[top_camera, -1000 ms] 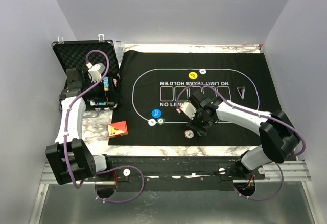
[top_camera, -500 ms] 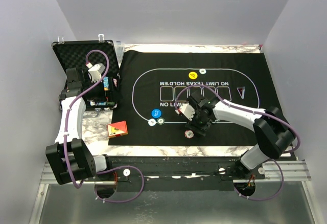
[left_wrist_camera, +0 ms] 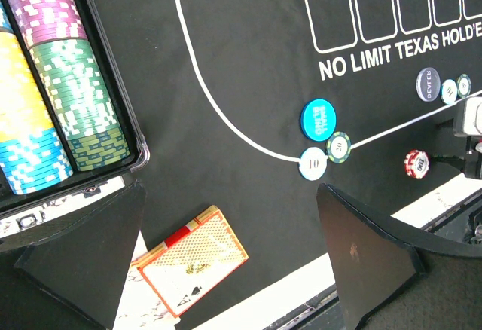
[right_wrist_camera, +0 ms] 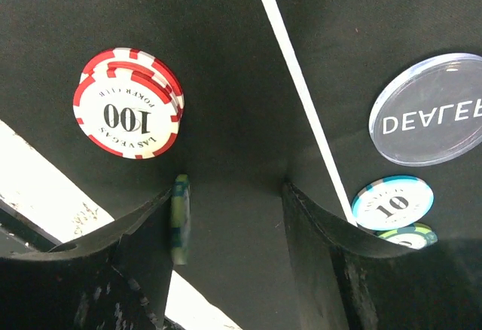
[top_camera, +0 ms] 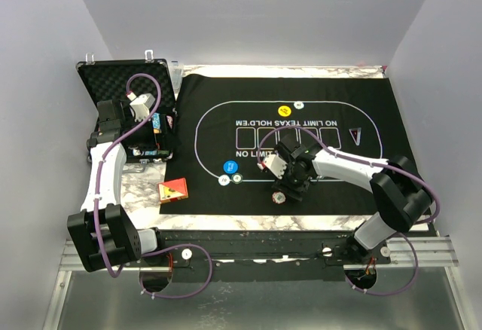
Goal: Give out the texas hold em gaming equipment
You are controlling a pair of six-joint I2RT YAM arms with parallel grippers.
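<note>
Red 100 chip stack (right_wrist_camera: 129, 115): flat on the felt mat (right_wrist_camera: 226, 59), near its edge.
Right gripper (right_wrist_camera: 230, 194): fingers apart, a green-edged chip (right_wrist_camera: 179, 221) on edge against one finger; the red stack lies just beyond that finger, outside the gap.
Left gripper (left_wrist_camera: 232, 194): spread wide, well apart, beside the chip case (left_wrist_camera: 114, 81).

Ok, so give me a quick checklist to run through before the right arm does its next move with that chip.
1. Jaws of the right end effector apart: ok, a gap shows between them.
2. The green-edged chip centred between the fingers: not ok, it stands on edge against one finger.
3. The red 100 chips clear of the fingers: ok, flat on the mat beside them.
4. The dealer button untouched: ok, flat past the white line.
5. The left end effector empty: ok, open, nothing between its fingers.
6. Chip's lower edge resting on the mat: cannot tell.
</note>
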